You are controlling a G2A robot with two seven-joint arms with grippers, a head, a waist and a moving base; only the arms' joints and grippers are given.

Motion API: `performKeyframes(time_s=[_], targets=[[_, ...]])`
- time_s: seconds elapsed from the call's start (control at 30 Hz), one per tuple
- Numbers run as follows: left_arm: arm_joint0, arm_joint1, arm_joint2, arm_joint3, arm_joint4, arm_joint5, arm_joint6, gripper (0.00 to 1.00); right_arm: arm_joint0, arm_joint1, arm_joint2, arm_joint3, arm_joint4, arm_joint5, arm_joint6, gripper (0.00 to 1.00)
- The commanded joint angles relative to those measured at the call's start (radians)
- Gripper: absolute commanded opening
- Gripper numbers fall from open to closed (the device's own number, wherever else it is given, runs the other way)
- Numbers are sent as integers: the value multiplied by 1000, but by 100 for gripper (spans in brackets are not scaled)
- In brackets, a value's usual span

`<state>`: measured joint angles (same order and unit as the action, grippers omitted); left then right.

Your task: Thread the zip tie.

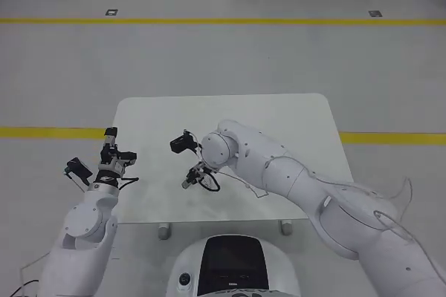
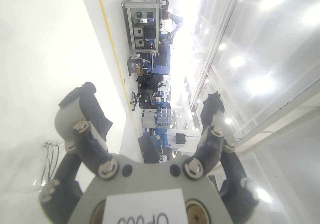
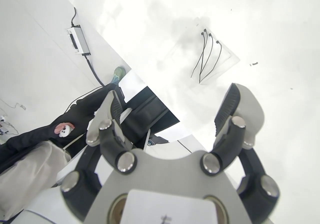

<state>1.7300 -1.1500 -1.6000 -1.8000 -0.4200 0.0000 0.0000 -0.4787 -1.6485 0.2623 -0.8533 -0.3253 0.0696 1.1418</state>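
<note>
Top view puts my right gripper (image 1: 192,178) nearest to me, over the worktop (image 1: 282,119) at about 8 o'clock from its centre and turned back toward my own body. In the right wrist view its two fingers (image 3: 226,102) are spread wide, with nothing between them.

My left gripper (image 1: 117,147) hangs at the worktop's 9 o'clock edge, pointing off toward 12 o'clock. The left wrist view shows its black fingers standing well apart too, and it holds nothing.

The zip ties (image 3: 207,57) are four thin black ones. They lie flat inside a clear sleeve (image 3: 182,47) on the worktop, heads close together at one end and tails fanning a little. Neither of my grippers touches them. In the top view I can't make out the sleeve's faint outline. The ties themselves are too thin to tell there. A few small dark specks (image 3: 254,63) lie on the worktop near the sleeve.

Beyond the worktop, a grey box (image 3: 77,41) with a black cable sits on the floor. One yellow line (image 1: 401,137) crosses the floor behind the worktop, and a second runs farther off at 12 o'clock.
</note>
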Motion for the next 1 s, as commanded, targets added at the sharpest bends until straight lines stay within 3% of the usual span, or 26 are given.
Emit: performKeyframes(time_s=[0.0,0.13,0.5,0.7,0.97], targets=[[0,0,0,0,0,0,0,100,3,-25,-9,39,5,2,4,100],[0,0,0,0,0,0,0,100,23,-65,-13,110,-5,-26,-33,100],[0,0,0,0,0,0,0,100,20,-66,-15,106,-10,-24,-39,100],[0,0,0,0,0,0,0,100,4,-96,-44,81,-98,124,-26,100],[0,0,0,0,0,0,0,100,3,-175,-92,151,-199,227,9,100]])
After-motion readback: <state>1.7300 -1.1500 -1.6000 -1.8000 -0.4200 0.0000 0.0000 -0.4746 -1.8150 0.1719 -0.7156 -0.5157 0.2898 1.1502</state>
